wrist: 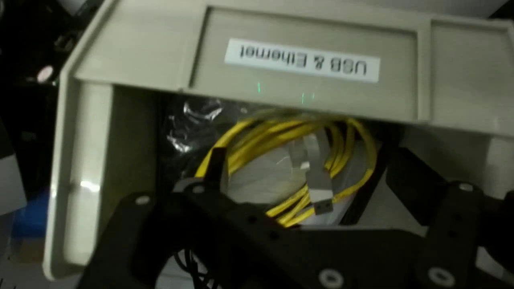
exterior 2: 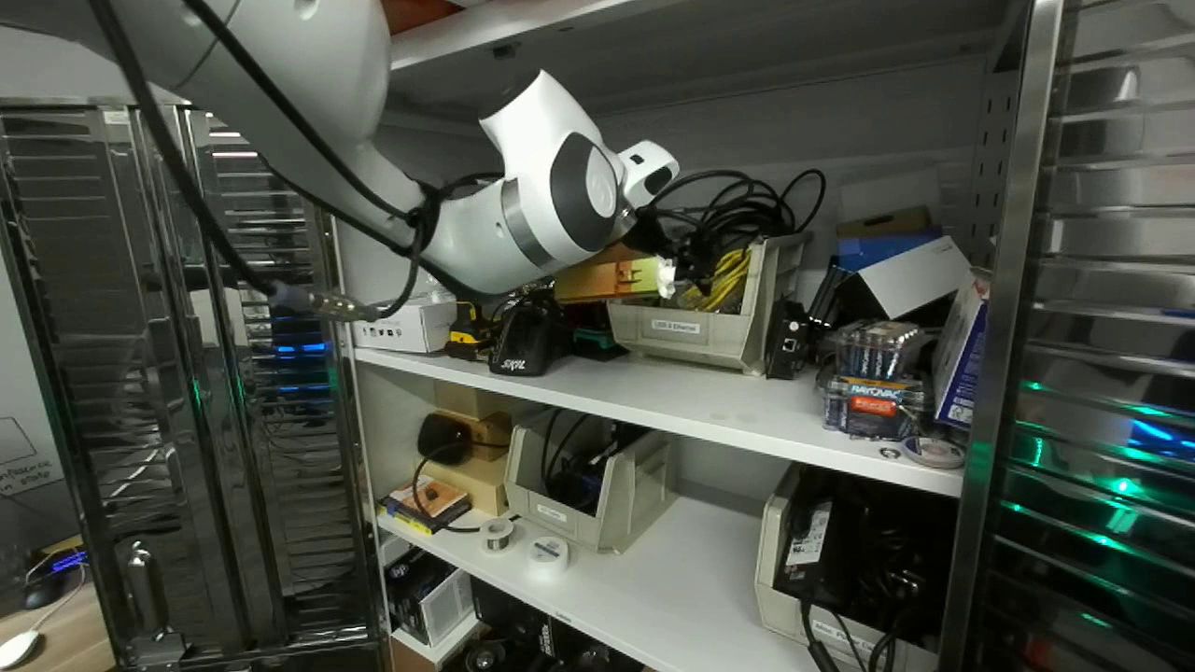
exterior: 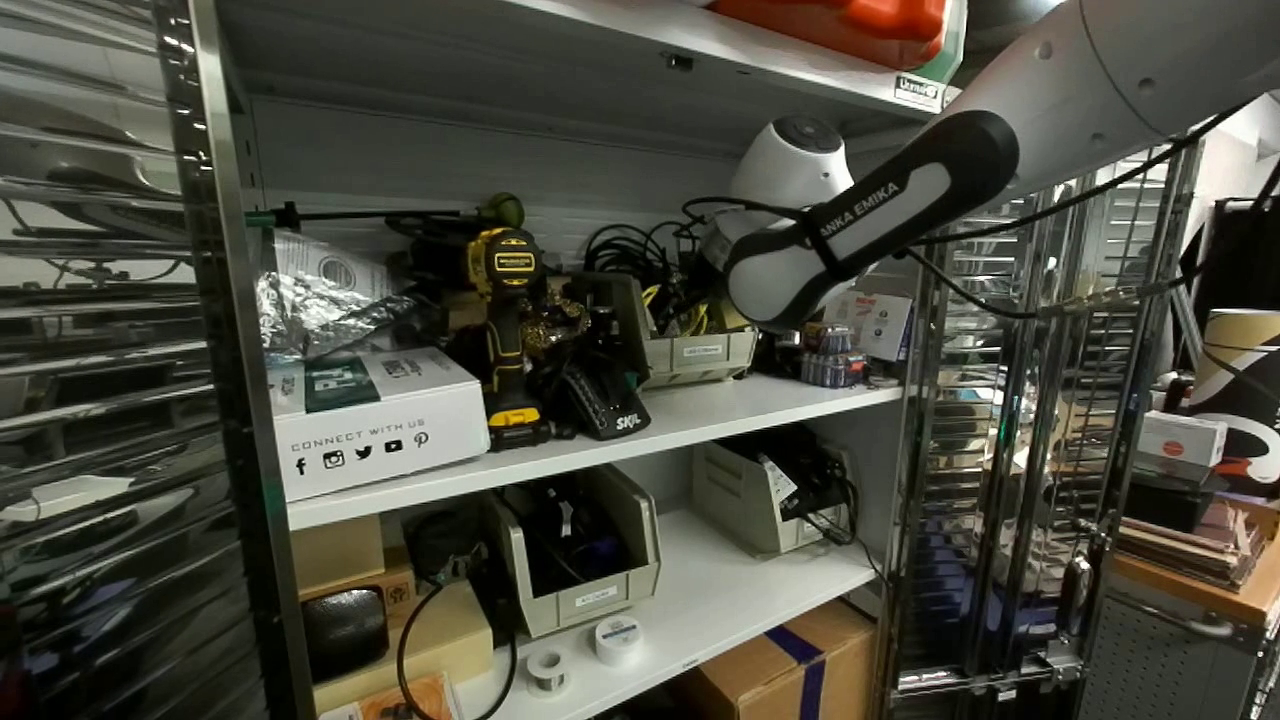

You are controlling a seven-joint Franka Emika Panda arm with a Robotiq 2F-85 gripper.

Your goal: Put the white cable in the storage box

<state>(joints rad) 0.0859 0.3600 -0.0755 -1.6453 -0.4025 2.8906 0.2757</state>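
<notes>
A white rectangular label (wrist: 302, 60) on the front of an open-topped beige plastic bin (wrist: 160, 52) read "USB & Ethernet", upside down in the wrist view. In an exterior view, a white printed cardboard carton (exterior: 385, 420) bore "CONNECT WITH US" above the Facebook, Instagram, Twitter, YouTube and Pinterest signs. "SKIL" stood in white on a black plastic tool part (exterior: 605, 400). "ANKA EMIKA" ran along the white-and-black robot arm (exterior: 905, 205), its start hidden. In an exterior view, "RAYOVAC" marked a plastic-wrapped battery pack (exterior 2: 873, 397). A small white tag (exterior: 597, 597) on a second beige bin (exterior: 550, 616) was too tiny to read.
</notes>
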